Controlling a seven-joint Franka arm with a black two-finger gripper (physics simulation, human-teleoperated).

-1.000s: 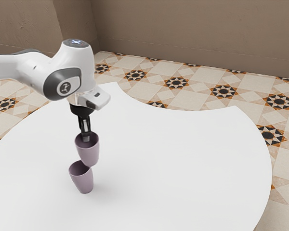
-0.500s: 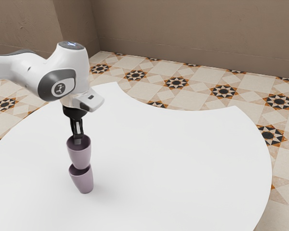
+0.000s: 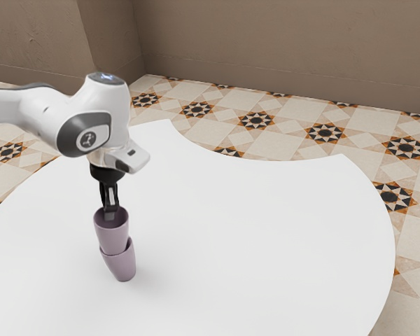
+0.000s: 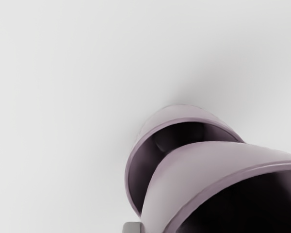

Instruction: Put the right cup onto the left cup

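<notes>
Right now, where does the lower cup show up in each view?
Exterior view: the lower cup is in the lower half, toward the exterior view's left, directly beneath the upper cup.
Wrist view: the lower cup is near the picture's middle, its mouth partly hidden by the upper cup.
Shared landmark: the upper cup, also in the wrist view, overlapping the lower one in both.

We count two cups: one upper cup (image 3: 113, 236) over the table (image 3: 266, 245), one lower cup (image 3: 124, 267) on it | one white table | one robot arm (image 3: 91, 126) reaching over the table | one gripper (image 3: 110, 215) above the table
</notes>
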